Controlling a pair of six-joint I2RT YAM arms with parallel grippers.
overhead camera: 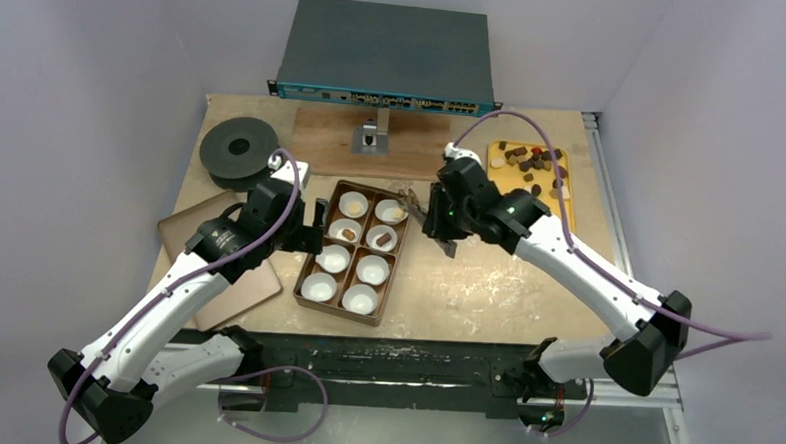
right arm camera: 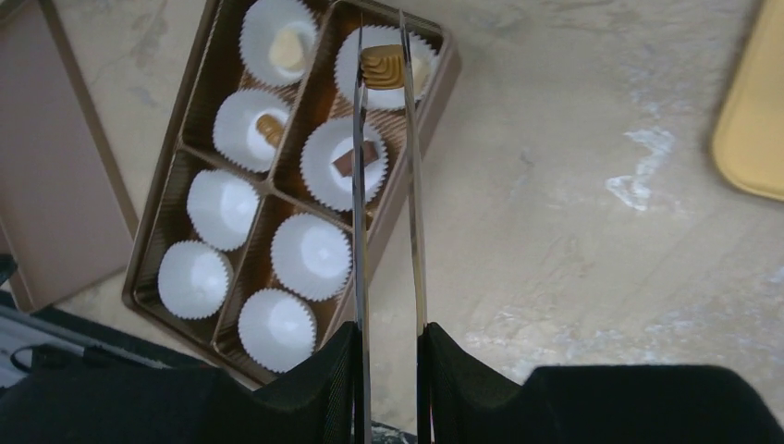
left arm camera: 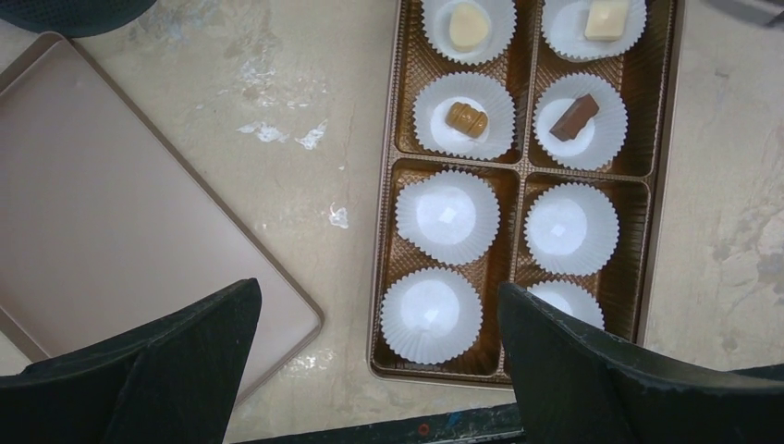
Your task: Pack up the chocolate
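One flat tan tray (left arm camera: 111, 203) lies at the left of the desk (overhead camera: 487, 276). Next to it the left gripper (overhead camera: 315, 229) hangs over the left wall of the brown box (left arm camera: 384, 213), jaws wide apart and empty. The box holds eight white paper cups (left arm camera: 448, 215); the four at its far end each carry one chocolate (left arm camera: 573, 117). The right gripper (right arm camera: 388, 338) has its jaws clamped on metal tweezers (right arm camera: 356, 203), whose tips pinch a tan ridged chocolate (right arm camera: 382, 63) over the far right cup. More pieces lie on the yellow tray (overhead camera: 495, 146) far right.

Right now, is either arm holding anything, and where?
Right gripper clamps tweezers around their middle; their tips pinch a tan chocolate. Left gripper holds nothing.
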